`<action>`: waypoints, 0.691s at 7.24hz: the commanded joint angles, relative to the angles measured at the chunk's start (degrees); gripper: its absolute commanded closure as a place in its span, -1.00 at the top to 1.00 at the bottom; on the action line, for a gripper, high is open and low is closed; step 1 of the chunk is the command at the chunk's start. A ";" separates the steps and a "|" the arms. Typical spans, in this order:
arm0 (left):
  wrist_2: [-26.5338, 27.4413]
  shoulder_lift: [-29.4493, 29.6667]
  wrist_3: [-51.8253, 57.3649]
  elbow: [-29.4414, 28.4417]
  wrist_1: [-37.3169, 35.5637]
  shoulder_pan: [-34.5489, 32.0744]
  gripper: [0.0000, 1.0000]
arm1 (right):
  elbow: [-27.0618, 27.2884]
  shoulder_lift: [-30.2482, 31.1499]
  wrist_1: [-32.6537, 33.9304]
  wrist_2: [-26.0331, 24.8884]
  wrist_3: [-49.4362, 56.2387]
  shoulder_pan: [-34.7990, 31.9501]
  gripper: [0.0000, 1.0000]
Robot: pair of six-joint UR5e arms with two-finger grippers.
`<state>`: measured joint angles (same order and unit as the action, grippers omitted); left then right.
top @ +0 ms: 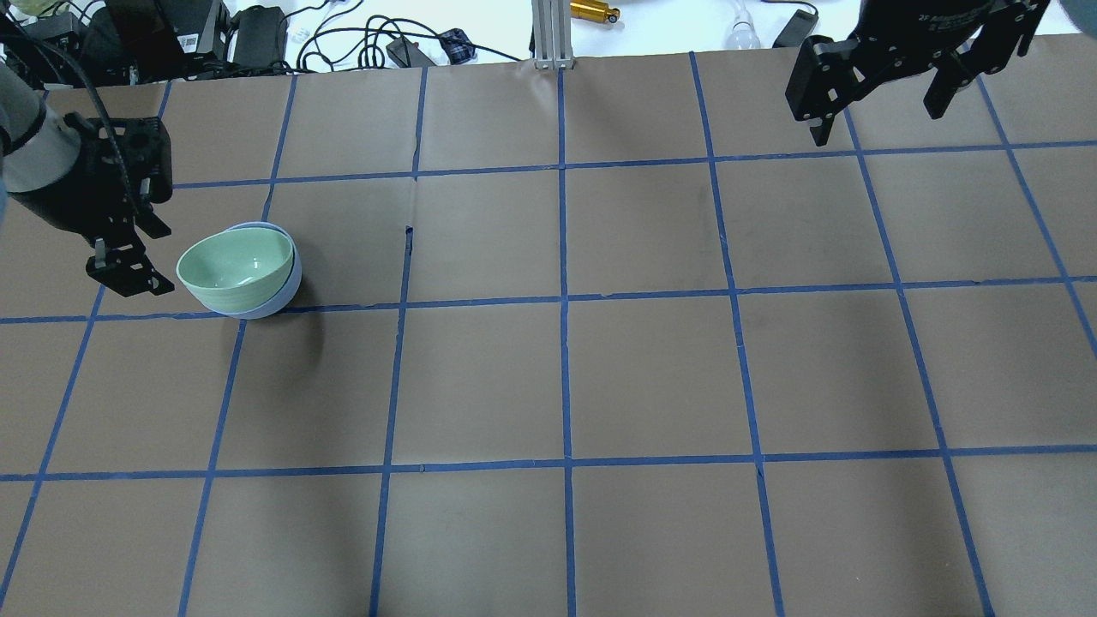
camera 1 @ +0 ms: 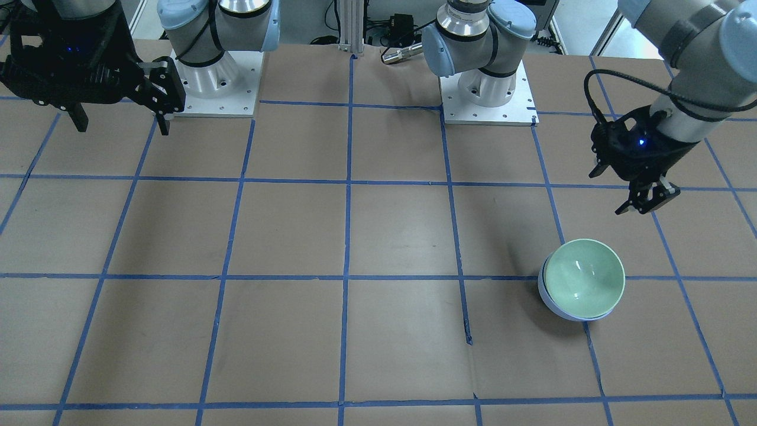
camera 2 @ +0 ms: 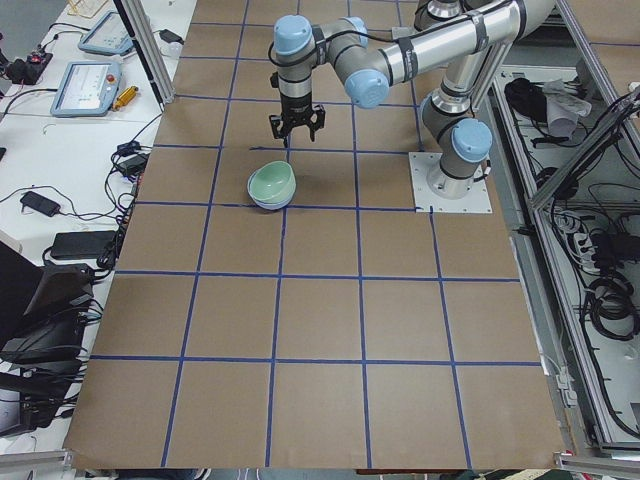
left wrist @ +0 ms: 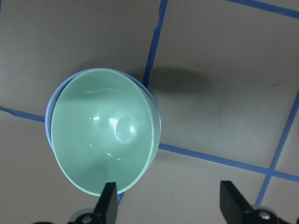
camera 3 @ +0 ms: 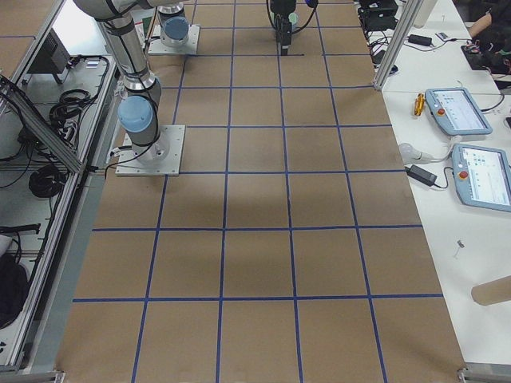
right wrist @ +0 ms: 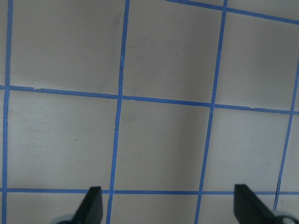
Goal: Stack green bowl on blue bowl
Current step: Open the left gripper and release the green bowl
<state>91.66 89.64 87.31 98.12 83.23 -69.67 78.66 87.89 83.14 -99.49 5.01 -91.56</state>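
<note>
The green bowl (camera 1: 584,277) sits nested inside the blue bowl (camera 1: 547,305), slightly tilted, on the brown paper table. Only a crescent of the blue bowl (top: 287,296) shows under the green bowl (top: 233,264). My left gripper (camera 1: 647,201) hangs open and empty just beside the bowls, toward the robot's side and outer edge, not touching them. In the left wrist view only its left finger is by the rim of the green bowl (left wrist: 103,130). My right gripper (camera 1: 121,121) is open and empty, raised far away over the table.
The table is brown paper with a blue tape grid (top: 561,296). Both arm bases (camera 1: 488,89) stand at the robot's edge. Cables and boxes (top: 171,34) lie beyond the far edge. The right wrist view shows only bare paper (right wrist: 159,135).
</note>
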 commanded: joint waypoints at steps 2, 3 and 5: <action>0.01 -3.23 -32.67 -4.43 5.19 -8.16 0.61 | 0.00 0.00 0.00 0.00 0.00 -0.02 1.00; 0.53 -4.11 -42.47 -4.43 5.19 -10.72 0.62 | 0.00 0.00 0.00 0.00 0.00 -0.02 1.00; 0.80 -6.13 -61.30 -4.35 6.06 -12.24 0.74 | 0.00 0.00 0.00 0.00 0.00 -0.02 1.00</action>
<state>92.28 84.75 37.11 93.75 88.62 -80.90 78.66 87.89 83.14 -99.49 5.01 -91.55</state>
